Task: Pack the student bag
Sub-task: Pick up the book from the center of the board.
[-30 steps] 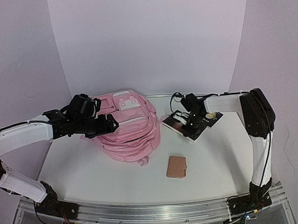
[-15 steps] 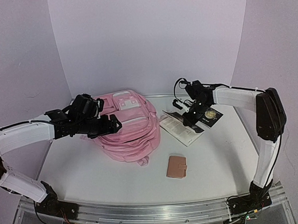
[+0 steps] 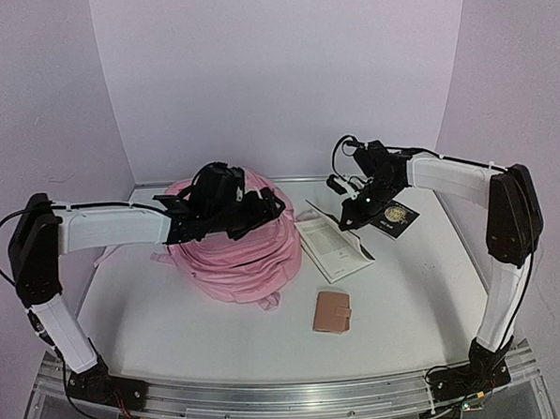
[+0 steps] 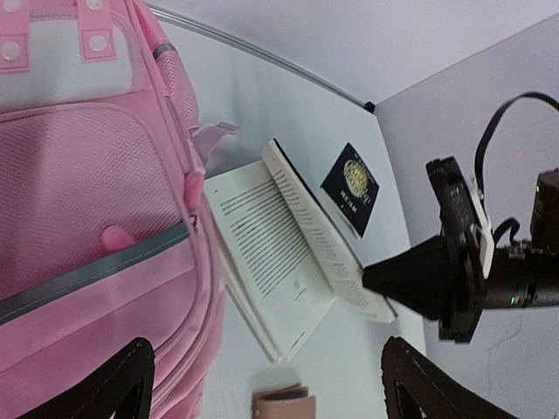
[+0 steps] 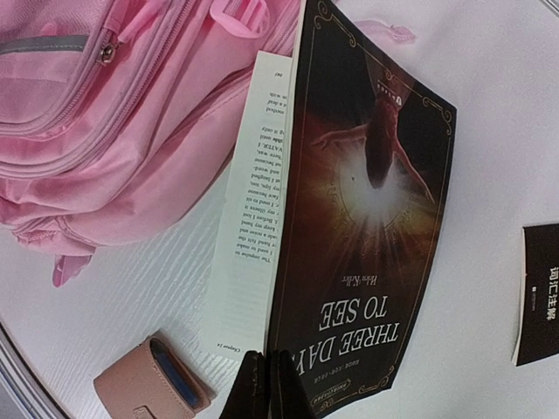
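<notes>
The pink student bag (image 3: 235, 254) lies left of centre on the table; it also shows in the left wrist view (image 4: 79, 201) and the right wrist view (image 5: 131, 105). My left gripper (image 3: 263, 210) hovers over the bag's right side, jaws wide open and empty (image 4: 262, 393). My right gripper (image 3: 354, 217) is shut on the dark front cover of a paperback book (image 5: 367, 218) and holds that cover raised, so the white pages (image 3: 331, 251) lie open on the table beside the bag. The fingertips (image 5: 266, 388) pinch the cover's edge.
A small tan wallet (image 3: 331, 311) lies in front of the book, also in the right wrist view (image 5: 148, 380). A small black booklet (image 3: 399, 218) lies right of the book. The back wall is close behind the bag.
My left arm has swung right, from the bag's left side to over its right side. My right gripper has lifted the book's cover, and the closed book now lies open.
</notes>
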